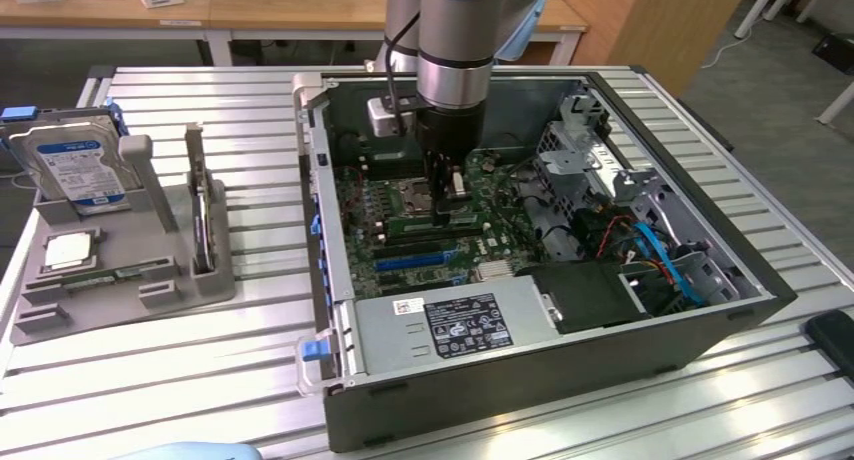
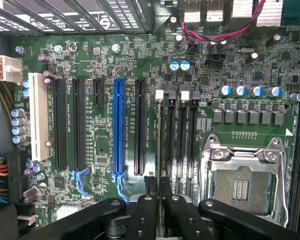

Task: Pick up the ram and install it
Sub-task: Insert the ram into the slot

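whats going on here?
The arm's gripper is down inside the open PC case. Its fingers are closed on what looks like the ram, held edge-on. The ram is lined up with the memory slot nearest the expansion slots, one of the memory slots beside the processor socket. I can't tell whether it is seated. The hard drive and processor chip sit in the grey tray on the exterior view's left.
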`<state>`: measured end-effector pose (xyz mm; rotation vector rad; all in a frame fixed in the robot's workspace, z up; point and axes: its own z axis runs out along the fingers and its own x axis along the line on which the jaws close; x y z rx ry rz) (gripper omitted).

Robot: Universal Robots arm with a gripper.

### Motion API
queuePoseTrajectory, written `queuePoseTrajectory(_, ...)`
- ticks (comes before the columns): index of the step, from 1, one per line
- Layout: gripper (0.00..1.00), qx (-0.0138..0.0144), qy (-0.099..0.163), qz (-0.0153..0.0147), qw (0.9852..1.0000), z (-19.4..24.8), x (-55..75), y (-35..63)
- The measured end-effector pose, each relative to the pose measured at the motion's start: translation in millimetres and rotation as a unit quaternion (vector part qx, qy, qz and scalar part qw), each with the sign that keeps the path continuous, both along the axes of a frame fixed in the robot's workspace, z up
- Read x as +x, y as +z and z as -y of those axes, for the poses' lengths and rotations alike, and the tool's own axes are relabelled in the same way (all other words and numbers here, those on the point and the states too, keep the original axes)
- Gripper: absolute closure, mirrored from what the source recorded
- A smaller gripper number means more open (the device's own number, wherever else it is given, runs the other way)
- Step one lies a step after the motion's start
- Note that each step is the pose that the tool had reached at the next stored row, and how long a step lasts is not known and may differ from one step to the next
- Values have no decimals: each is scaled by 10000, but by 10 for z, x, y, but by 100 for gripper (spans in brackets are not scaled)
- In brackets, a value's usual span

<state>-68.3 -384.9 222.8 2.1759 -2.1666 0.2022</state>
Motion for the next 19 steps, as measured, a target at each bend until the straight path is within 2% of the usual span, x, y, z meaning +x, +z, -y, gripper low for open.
queuePoseTrajectory(6,87,0,3,39,10000,0,-4,0)
queuePoseTrajectory(19,87,0,10,43,10000,0,-7,0)
